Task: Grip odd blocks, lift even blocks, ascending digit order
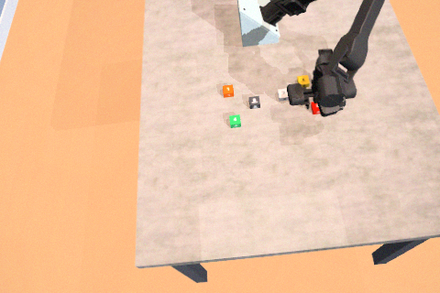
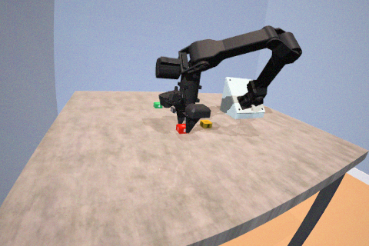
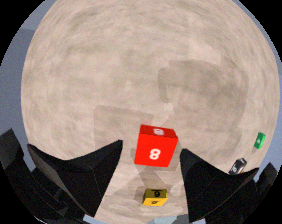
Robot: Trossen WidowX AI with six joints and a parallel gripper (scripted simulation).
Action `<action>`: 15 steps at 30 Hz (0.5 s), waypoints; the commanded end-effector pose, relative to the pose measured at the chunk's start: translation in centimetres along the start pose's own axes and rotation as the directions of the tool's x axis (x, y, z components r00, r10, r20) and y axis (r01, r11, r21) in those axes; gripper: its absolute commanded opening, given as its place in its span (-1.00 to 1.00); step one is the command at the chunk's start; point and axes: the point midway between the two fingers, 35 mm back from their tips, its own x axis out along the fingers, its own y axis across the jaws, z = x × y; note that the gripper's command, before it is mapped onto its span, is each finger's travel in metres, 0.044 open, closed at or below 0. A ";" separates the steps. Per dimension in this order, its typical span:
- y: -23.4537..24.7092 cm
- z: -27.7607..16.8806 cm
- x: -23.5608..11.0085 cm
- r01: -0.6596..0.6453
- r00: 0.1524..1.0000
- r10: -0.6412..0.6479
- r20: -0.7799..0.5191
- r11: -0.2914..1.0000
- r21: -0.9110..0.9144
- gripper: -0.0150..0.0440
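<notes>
We've got the gripper [image 3: 149,163] down around the red block [image 3: 156,145], which reads 8, so probably late in the order. Fingers are apart, straddling it without pinching yet. Squeeze, small lift, set-down and release all remain, as far as we can judge.

The red block [image 3: 156,145] marked 8 sits flat on the table between the gripper's [image 3: 150,156] fingers — a gap shows on either side. The yellow block [image 3: 154,196] lies just behind it, nearer the wrist; white [image 1: 282,94], dark grey [image 1: 255,102], orange [image 1: 228,91] and green [image 1: 235,121] blocks lie farther off.
</notes>
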 end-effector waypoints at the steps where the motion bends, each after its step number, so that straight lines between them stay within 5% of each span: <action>1: 0.1 0.0 0.2 -0.006 1.000 0.006 -0.003 1.000 0.005 -0.03; 15: 0.1 0.0 0.2 -0.006 1.000 0.006 -0.003 1.000 0.005 -0.08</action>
